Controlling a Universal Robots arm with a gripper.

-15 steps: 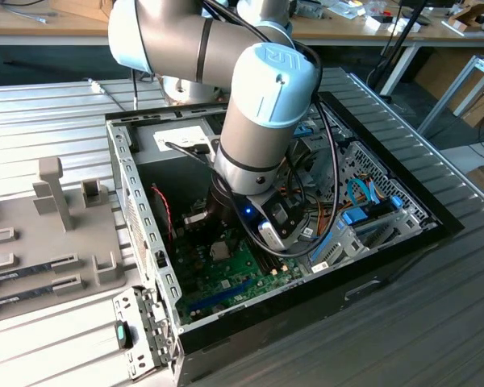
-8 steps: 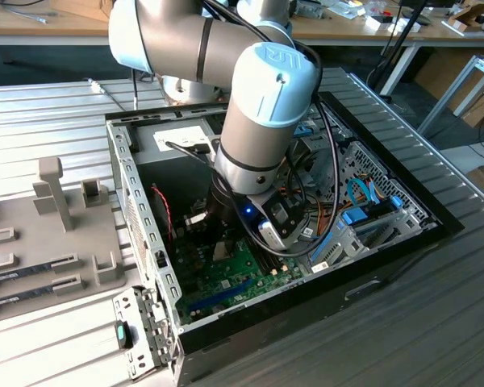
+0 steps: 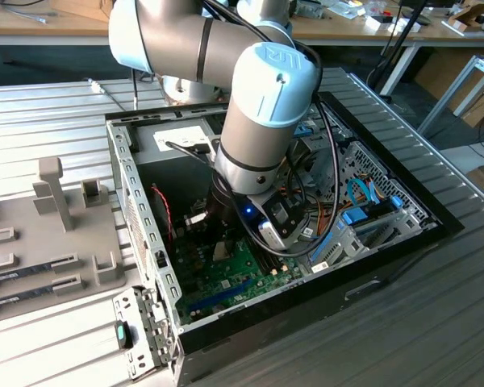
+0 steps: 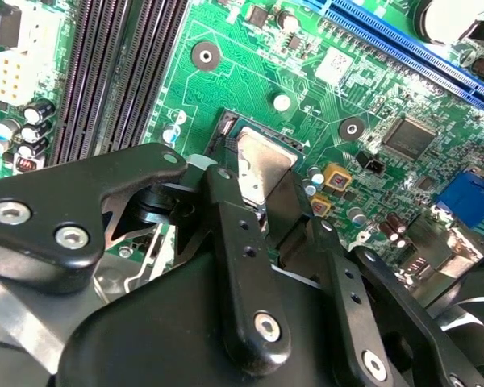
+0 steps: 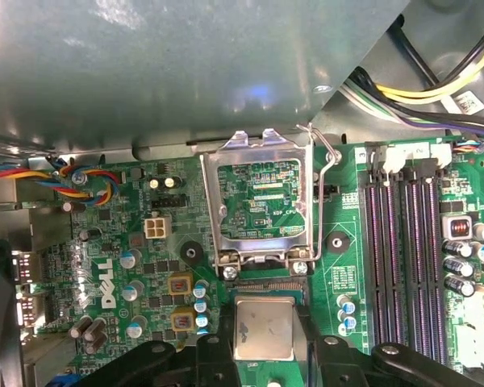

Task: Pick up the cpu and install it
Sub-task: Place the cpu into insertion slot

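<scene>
the arm reaches down into the open computer case, which lies on the ribbed metal bench.

**claw state.** in both wrist views the claw is closed to a narrow gap, about as wide as the cpu. its black fingers lie against two opposite edges of the chip, so treat the cpu as gripped.

**cpu appearance.** you see a small, flat, square part. its top is silver-grey metal, dull rather than mirror-bright, with faint smudges and mottled marks across it. in the second wrist view the cpu catches the light on one half of its top. a thin green strip runs along the edge that points away from the claw body.

**cpu location.** the chip sits between the fingertips, low over the green motherboard, at the socket position. you cannot tell from these views whether it is fully seated.

**surroundings, relative to the claw.**
- just beyond the fingertips, the metal load frame is swung open, with its wire lever beside it.
- to one side of the claw, the dark memory slots run parallel to the fingers.
- a bundle of coloured cables passes beyond those slots.
</scene>
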